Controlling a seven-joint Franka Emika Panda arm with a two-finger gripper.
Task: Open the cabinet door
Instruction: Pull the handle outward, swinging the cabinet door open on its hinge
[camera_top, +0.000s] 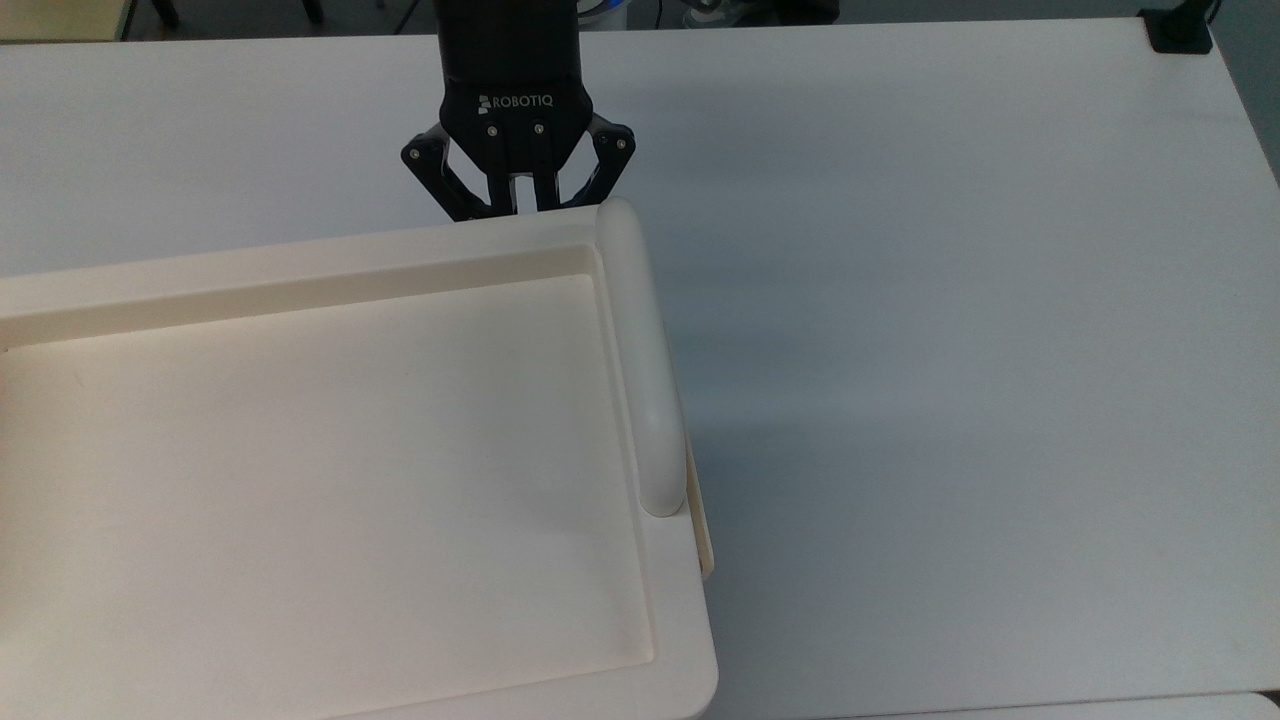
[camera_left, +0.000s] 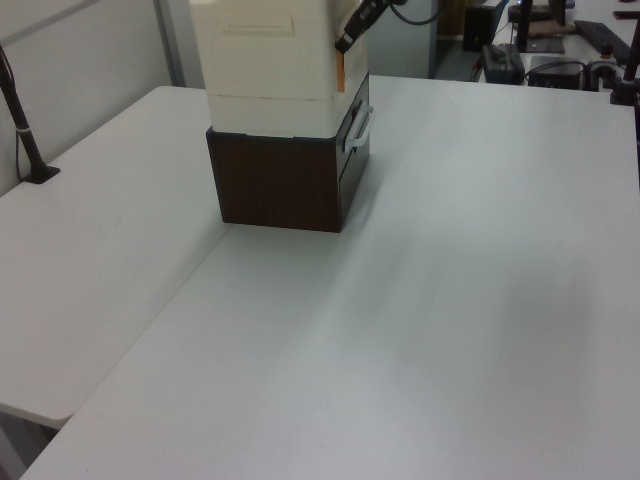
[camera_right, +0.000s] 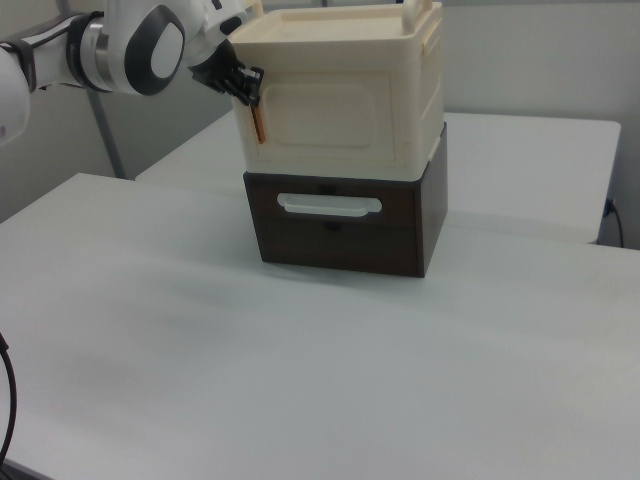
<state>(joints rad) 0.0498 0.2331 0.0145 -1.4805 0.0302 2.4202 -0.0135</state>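
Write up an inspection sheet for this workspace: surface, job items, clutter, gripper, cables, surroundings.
Surface: white table, bare around the stack.
Job's things: cream cabinet stands on a dark brown drawer unit; the cabinet door sits flush, not yet swung out.
Clutter: nothing seen.
Gripper: black gripper at the door's edge on the right view's left, by an orange strip.
Cables: a dark cable at the right view's left edge.
Surroundings: a black clamp on the table corner; other desks with equipment behind.

A dark brown drawer unit (camera_right: 345, 225) with a white handle (camera_right: 329, 206) stands on the white table (camera_right: 300, 380).
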